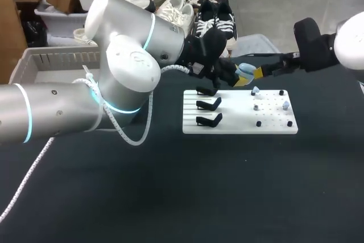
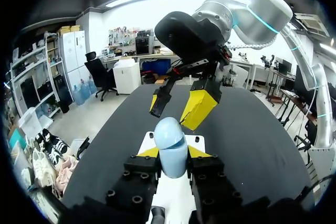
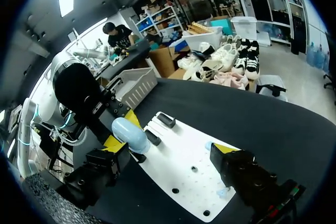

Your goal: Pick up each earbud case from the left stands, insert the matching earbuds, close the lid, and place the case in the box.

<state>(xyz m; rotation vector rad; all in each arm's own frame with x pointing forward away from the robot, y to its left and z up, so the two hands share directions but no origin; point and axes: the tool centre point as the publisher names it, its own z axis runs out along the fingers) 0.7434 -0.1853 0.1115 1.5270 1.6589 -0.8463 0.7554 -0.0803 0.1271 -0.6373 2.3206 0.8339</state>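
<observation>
The left gripper [image 2: 172, 154] is clamped narrowly on a pale blue case [image 2: 169, 139], one yellow tip on each side and the rounded end standing out ahead of the fingers. The lid looks closed, though the seam is too small to tell.

The right gripper [image 2: 177, 107] faces it from directly ahead with its fingers spread wide. The case sits between them, nearer one finger, and I cannot tell whether that finger touches it.

In the head view both grippers meet in the air over the 12 o'clock edge of the white board [image 1: 239, 126]. At the board's 9 o'clock end stand three black stands [image 1: 208, 104], all bare. Toward its 3 o'clock end, small pale pieces sit on pegs, probably the earbuds [image 1: 286, 105]. A grey basket [image 1: 40, 61] lies well off at the board's 9 o'clock.

I judge the pick-up done and the lid-opening or hand-off stage under way. The next move calls for the right fingers to catch the lid without knocking the case out of the left grip, and then to fetch the matching earbuds.
</observation>
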